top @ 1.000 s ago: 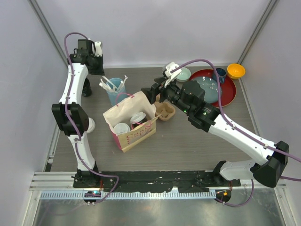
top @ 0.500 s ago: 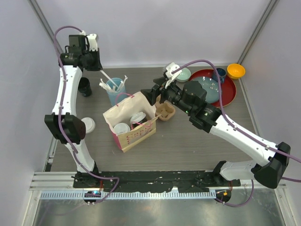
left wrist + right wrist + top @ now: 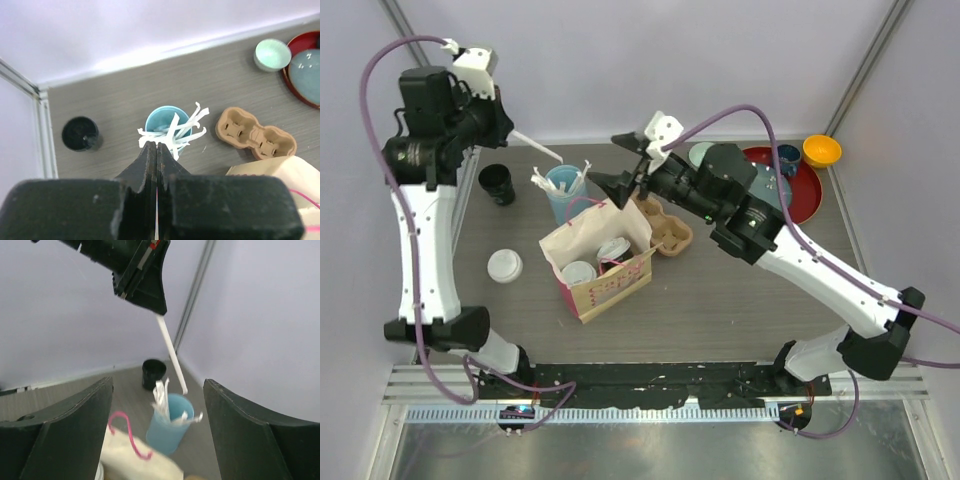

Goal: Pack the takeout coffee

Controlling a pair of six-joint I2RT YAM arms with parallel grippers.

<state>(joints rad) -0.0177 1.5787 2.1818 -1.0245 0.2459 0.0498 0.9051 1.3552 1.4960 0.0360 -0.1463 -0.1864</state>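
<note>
Top view: two lidded coffee cups (image 3: 613, 250) sat in the paper bag (image 3: 605, 290), 5 o'clock from the blue utensil cup (image 3: 563, 190). Left gripper (image 3: 508, 131) pinched a white stick (image 3: 538, 149) by one end, so it could've slipped. Left wrist: jaws together, grey tabletop (image 3: 110, 95). Right wrist: right gripper (image 3: 158, 381) spread, empty; pale walls (image 3: 260, 315).

- Bench (image 3: 740, 310): grey, wood-grain.
- Paper bag (image 3: 605, 292): cream-tan, pink print on the front, pink handle.
- Lidded cups (image 3: 578, 271) in the bag: the white lids and part of one dark side show.
- Utensil cup (image 3: 162, 117): light blue, with white utensils (image 3: 175, 132).
- Open cup (image 3: 80, 133): black.
- Loose lid (image 3: 504, 265): white.
- Cup carrier (image 3: 255, 137): tan cardboard.
- Tray (image 3: 295, 42): red.
- Plate (image 3: 310, 70): blue-grey.
- Small bowl (image 3: 272, 54): pale green.
- Second bowl (image 3: 821, 151): orange.
- Mug (image 3: 788, 158): dark blue.
- Arms (image 3: 420, 240): white with black joints.
- Cables (image 3: 760, 115): purple.
- Left end effector (image 3: 156, 150): black, clamping a white stick (image 3: 170, 352).
- Right end effector (image 3: 157, 390): black.
</note>
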